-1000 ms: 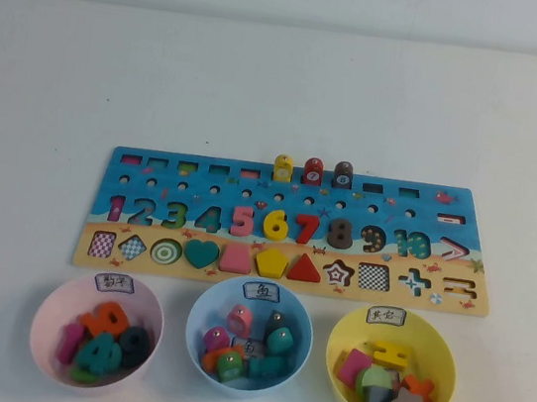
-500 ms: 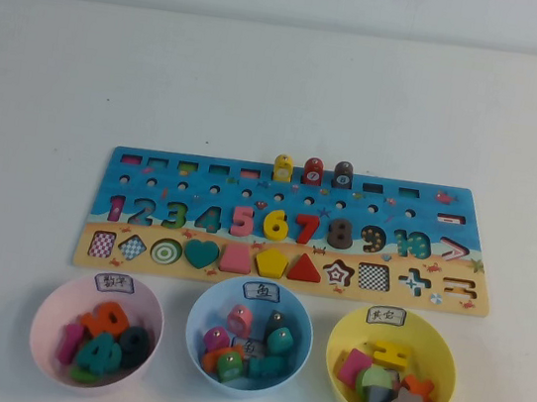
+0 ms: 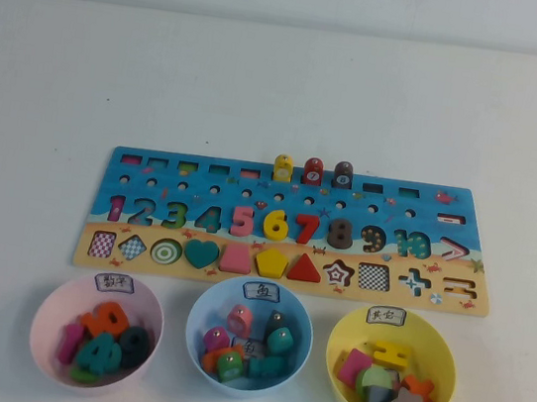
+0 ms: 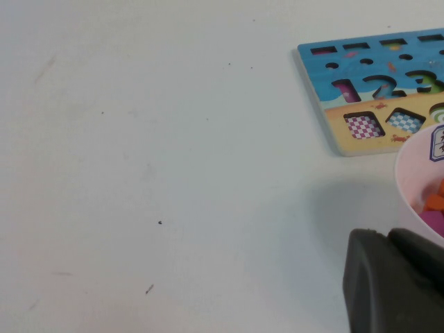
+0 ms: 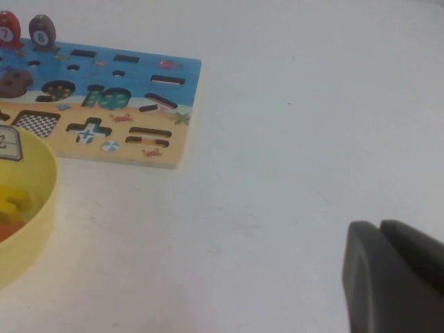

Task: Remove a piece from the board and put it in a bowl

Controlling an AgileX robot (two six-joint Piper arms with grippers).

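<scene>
While both arms sit parked off the near table edge, the 8 (image 3: 340, 233) stands in its board (image 3: 277, 282) slot, long axis running away from the robot, right of centre, so nearer the right end effector (image 5: 395, 277). Left end effector (image 4: 392, 281) waits beside the pink bowl (image 3: 50, 315); both end effectors are closed.

The high camera looked down from the robot's side at the long blue-and-sand puzzle board (image 3: 285, 228) — each wrist camera sat low and close, seeing a different board end (image 4: 368, 90) (image 5: 104, 97).
</scene>
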